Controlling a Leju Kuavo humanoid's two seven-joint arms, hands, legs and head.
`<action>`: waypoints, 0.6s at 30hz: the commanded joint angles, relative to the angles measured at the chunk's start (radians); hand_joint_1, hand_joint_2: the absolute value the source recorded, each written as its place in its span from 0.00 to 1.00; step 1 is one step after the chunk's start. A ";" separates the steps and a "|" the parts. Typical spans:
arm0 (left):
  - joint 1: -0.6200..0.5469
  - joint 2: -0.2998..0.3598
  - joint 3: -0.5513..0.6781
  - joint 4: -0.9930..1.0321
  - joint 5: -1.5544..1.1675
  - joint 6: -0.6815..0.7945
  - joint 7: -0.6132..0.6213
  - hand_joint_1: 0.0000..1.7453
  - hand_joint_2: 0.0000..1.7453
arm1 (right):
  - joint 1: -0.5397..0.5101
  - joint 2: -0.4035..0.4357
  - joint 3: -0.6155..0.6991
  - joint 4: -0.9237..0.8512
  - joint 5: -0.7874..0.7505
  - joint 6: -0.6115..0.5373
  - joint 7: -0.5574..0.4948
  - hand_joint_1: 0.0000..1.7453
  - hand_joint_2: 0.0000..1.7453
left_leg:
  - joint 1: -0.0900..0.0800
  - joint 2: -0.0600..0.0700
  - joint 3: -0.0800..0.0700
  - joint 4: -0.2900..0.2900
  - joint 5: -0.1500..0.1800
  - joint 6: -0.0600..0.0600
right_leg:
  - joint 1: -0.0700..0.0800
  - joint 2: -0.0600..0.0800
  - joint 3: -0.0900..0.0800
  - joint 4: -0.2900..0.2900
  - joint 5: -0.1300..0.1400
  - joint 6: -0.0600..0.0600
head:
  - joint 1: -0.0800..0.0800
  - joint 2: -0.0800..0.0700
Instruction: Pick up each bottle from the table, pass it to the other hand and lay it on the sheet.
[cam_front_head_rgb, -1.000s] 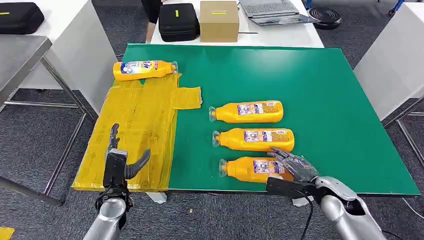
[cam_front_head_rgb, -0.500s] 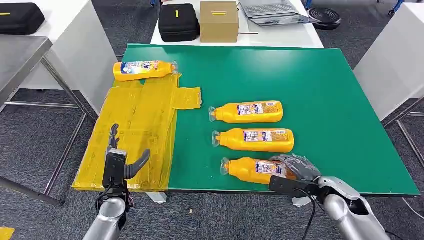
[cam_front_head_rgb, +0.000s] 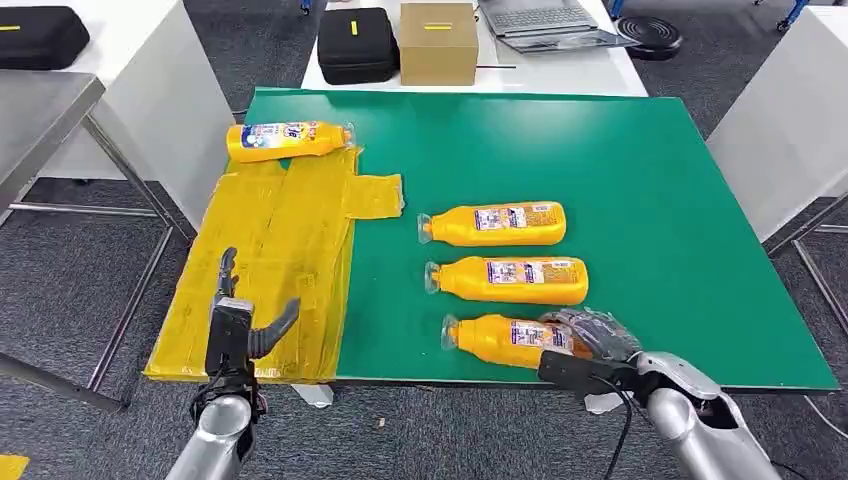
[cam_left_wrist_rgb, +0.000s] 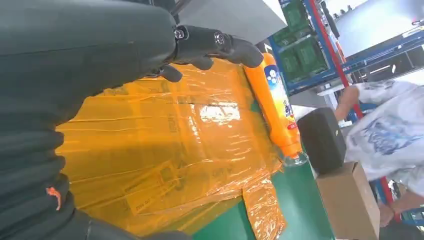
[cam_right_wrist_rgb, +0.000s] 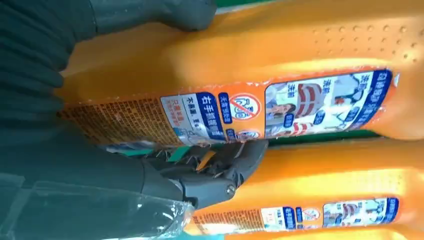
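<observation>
**Entry: nearest bottle, grasp in progress at the front edge**

Right robot hand (cam_front_head_rgb: 592, 335): wrapped over the base end of the nearest bottle (cam_front_head_rgb: 505, 339), fingers on the far side, thumb on the near side in the right wrist view. Bottle lies flat on the green tabletop (cam_front_head_rgb: 640, 200); grasp judged closing, not yet a lift.

Left robot hand (cam_front_head_rgb: 240, 322): released, fingers apart, nothing held, raised over the front of the yellow sheet (cam_front_head_rgb: 285, 250).

Nearest bottle: orange, lying on its side, cap toward the sheet, at the tabletop's front edge.

Second bottle (cam_front_head_rgb: 508, 279): just beyond the nearest one, parallel, close beside the fingers. Third bottle (cam_front_head_rgb: 494, 223): farther back, same lie.

Fourth bottle (cam_front_head_rgb: 288, 139): at the far end of the sheet, lying on its side.

Handling advice:
- Seat the fingers fully round the body before lifting; the smooth, rounded plastic is likely to roll or slip.
- Keep the fingers from nudging the second bottle.
- Lift straight up, then carry toward the left robot hand with the cap end free for it to take.
</observation>
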 joint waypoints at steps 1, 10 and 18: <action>-0.006 0.007 0.010 0.023 -0.008 0.021 0.000 0.00 1.00 | -0.038 0.179 0.016 0.048 0.016 -0.207 -0.078 1.00 1.00 | 0.003 0.006 0.006 -0.001 -0.003 -0.003 | 0.003 0.005 0.005 -0.001 -0.001 -0.003 | 0.000 0.000; 0.013 -0.029 0.042 -0.022 -0.041 0.029 -0.004 0.00 1.00 | -0.099 0.340 -0.003 0.034 -0.037 -0.317 -0.189 1.00 1.00 | 0.003 0.006 0.005 0.000 -0.003 -0.003 | 0.003 0.005 0.004 0.000 -0.002 -0.003 | 0.000 0.000; 0.029 -0.041 0.068 -0.073 0.021 -0.055 0.027 0.00 1.00 | -0.161 0.381 -0.031 0.072 -0.087 -0.302 -0.212 1.00 1.00 | 0.003 0.005 0.004 0.001 -0.003 -0.003 | 0.003 0.004 0.003 0.001 -0.002 -0.003 | 0.000 0.000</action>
